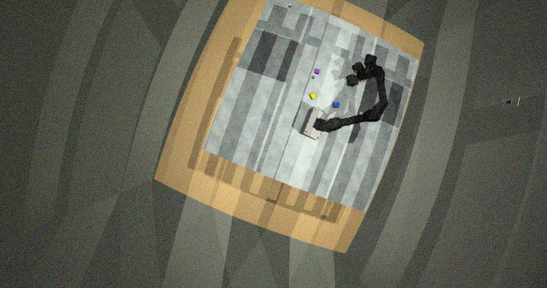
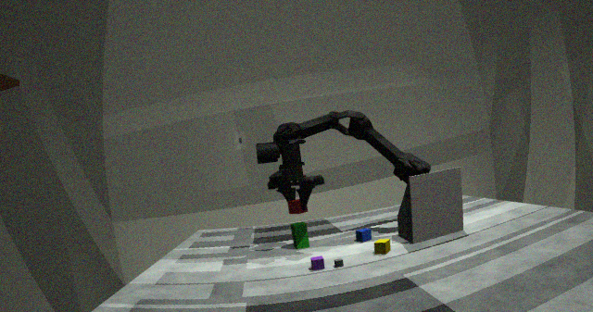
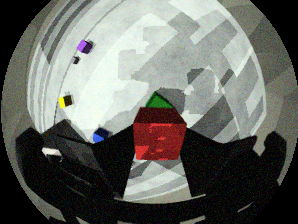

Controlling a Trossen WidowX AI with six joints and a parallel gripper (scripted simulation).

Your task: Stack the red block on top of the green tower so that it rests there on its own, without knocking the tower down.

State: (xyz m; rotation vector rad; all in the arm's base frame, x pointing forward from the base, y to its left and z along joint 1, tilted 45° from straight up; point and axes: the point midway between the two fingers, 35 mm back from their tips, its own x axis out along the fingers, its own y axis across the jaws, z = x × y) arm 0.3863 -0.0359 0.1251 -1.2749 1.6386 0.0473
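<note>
My gripper (image 2: 297, 205) points down and is shut on the red block (image 2: 296, 206) (image 3: 159, 140). In the exterior view the block hangs above the green tower (image 2: 300, 235) (image 3: 158, 100), with a visible gap between them. The tower stands upright on the table. In the wrist view only a green corner of it shows past the far edge of the red block, which hides the rest. In the top view the arm covers the red block and nearly all of the tower.
A blue block (image 1: 336, 104) (image 2: 363, 234) (image 3: 100, 135) and a yellow block (image 1: 313, 96) (image 2: 382, 246) (image 3: 65, 101) lie towards the arm's base. A purple block (image 1: 317, 71) (image 2: 317, 263) (image 3: 85, 46) lies beside a small dark cube (image 1: 313, 77) (image 2: 338, 263) (image 3: 76, 60).
</note>
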